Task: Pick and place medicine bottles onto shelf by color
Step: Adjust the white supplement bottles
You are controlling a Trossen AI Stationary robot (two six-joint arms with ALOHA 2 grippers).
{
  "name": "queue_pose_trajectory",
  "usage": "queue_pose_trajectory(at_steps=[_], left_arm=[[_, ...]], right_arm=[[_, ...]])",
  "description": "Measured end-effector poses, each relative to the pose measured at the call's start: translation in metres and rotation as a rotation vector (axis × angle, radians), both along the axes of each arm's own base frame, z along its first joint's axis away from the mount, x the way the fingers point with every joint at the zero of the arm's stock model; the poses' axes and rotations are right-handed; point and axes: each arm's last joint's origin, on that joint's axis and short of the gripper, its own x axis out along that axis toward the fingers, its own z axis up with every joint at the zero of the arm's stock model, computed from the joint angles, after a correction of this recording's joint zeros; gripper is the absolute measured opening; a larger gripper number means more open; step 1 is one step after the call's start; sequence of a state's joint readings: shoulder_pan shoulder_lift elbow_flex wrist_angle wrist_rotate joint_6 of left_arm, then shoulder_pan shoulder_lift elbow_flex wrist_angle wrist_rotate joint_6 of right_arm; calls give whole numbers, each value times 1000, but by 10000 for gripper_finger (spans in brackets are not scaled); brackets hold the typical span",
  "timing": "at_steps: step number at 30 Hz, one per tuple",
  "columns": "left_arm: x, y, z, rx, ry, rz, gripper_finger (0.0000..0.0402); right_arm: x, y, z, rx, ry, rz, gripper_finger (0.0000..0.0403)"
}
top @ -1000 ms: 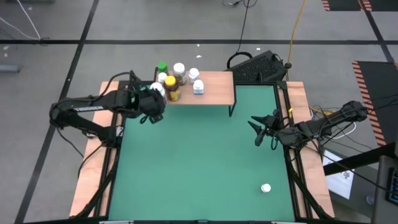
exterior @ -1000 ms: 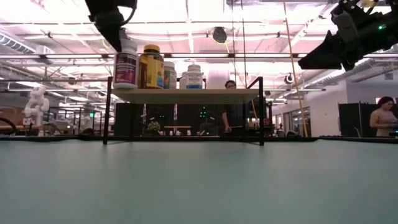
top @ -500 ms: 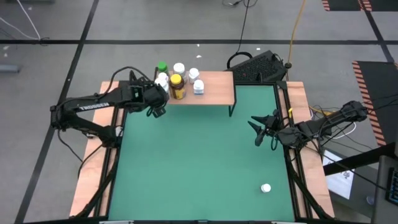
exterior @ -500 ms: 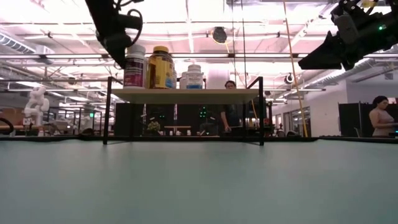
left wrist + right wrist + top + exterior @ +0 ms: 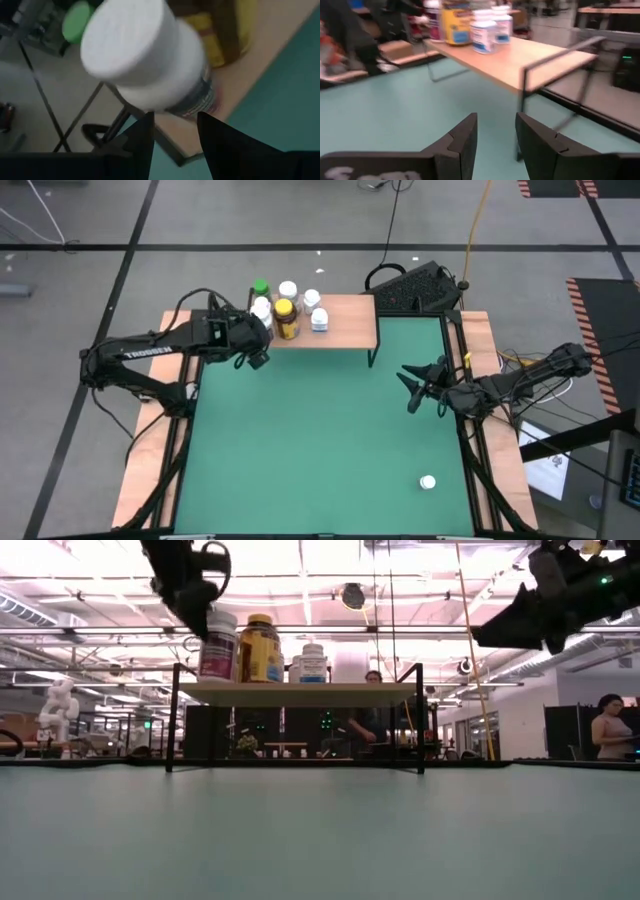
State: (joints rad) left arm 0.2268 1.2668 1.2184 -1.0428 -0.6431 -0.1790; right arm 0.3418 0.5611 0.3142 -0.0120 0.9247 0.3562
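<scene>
The left gripper (image 5: 258, 348) hangs at the shelf's (image 5: 345, 327) left end, jaws partly open, just beside a white bottle (image 5: 218, 644) standing upright there next to the amber bottle (image 5: 284, 318). The right gripper (image 5: 412, 387) hovers near the counter's (image 5: 320, 450) right edge, jaws apart and empty. One small white bottle (image 5: 428, 481) lies near the front right corner.

1. The green surface (image 5: 320, 430) has light-wood strips along its left and right sides.
2. The shelf (image 5: 345, 320), a light-wood board on thin black legs, stands at the surface's far edge, left of centre.
3. Bottles crowd the shelf's left end: a green-capped bottle (image 5: 261, 287), an amber bottle (image 5: 284, 319) and white bottles (image 5: 317, 315); its right half is bare.
4. One small white bottle (image 5: 428, 481) lies alone on the surface near the right front corner.
</scene>
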Motion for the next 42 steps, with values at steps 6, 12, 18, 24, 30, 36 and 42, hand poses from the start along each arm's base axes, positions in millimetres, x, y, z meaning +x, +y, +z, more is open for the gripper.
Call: queue_pose_trajectory(at_steps=[6, 12, 18, 24, 30, 36, 42], left_arm=[[4, -30, 20, 148, -141, -46, 152], [24, -52, 35, 245, -301, -181, 152], [37, -64, 38, 258, -432, -249, 152], [48, -93, -15, 214, -638, -380, 152], [39, -115, -62, 209, -766, -511, 152], [29, -115, -93, 152, -699, -495, 152], [23, -112, -109, 121, -674, -471, 152]], right_arm=[[13, 0, -13, -13, -133, 98, 130], [32, -2, 2, -16, -259, 211, 130], [83, 2, 35, -73, -202, 333, 130], [135, -16, 50, -175, -50, 250, 130], [162, -55, 59, -224, 13, 184, 98], [182, -99, 61, -179, 73, 137, 14], [189, -133, 47, -172, 166, -19, 4]])
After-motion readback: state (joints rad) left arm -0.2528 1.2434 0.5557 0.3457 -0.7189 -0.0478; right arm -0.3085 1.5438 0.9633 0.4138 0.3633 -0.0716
